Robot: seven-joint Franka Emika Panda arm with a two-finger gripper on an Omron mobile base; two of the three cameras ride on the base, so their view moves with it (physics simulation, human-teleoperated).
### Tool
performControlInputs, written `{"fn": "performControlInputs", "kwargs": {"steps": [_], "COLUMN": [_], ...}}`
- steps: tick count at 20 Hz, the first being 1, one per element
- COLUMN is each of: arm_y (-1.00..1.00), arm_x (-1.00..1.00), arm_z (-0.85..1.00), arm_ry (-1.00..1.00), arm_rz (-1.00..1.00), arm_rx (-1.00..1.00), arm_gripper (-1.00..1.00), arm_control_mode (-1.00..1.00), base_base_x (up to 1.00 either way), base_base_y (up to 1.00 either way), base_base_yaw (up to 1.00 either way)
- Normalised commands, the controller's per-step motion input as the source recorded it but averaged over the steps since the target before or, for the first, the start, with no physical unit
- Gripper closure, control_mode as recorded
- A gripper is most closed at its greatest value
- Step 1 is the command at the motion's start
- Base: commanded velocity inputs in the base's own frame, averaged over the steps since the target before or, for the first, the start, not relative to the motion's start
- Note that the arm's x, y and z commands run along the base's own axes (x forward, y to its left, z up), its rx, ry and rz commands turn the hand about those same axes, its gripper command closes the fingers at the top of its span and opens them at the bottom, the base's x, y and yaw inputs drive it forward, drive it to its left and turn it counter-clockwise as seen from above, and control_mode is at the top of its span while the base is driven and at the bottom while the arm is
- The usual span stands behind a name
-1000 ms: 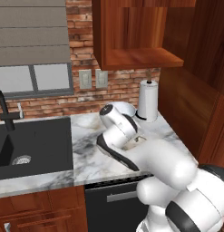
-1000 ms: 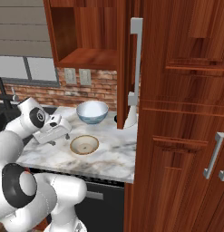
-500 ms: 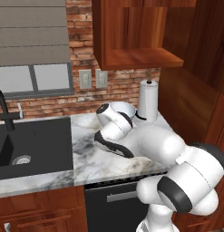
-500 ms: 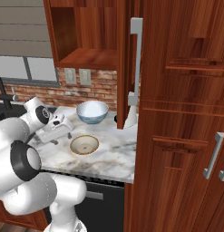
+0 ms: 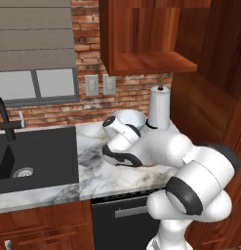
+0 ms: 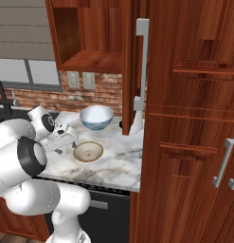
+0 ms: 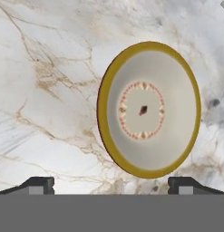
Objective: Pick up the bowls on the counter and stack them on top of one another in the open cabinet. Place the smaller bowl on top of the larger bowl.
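My gripper (image 7: pixel 111 183): wide open, holding nothing; it hangs over the counter (image 7: pixel 45 90), just left of the tan bowl.
Tan bowl (image 6: pixel 88 151): on the counter, near its front edge; from my hand I look right down into it (image 7: pixel 149 110).
Blue bowl (image 6: pixel 96 117): farther back, by the brick wall (image 6: pixel 92 97), apart from the tan bowl.
Cabinet (image 6: pixel 92 59): up on the wall above the bowls, shelf bare.
Sink (image 5: pixel 34 156): black, at the left.
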Motion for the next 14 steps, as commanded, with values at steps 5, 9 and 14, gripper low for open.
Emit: {"fn": "performControlInputs", "kwargs": {"steps": [5,9,14], "arm_y": [0.0,-0.06,-0.1], "arm_x": [0.04,0.01,0.0], "arm_z": [-0.18,-0.14,-0.03], "arm_ry": [0.0,0.0,-0.01], "arm_rz": [0.0,0.0,0.0], "arm_rx": [0.0,0.0,0.0], "arm_gripper": [-1.0,-1.0,-1.0], "arm_control_mode": [-1.0,-1.0,-1.0], "base_base_x": [0.0,0.0,0.0], "base_base_y": [0.0,0.0,0.0], "base_base_yaw": [0.0,0.0,0.0]}}
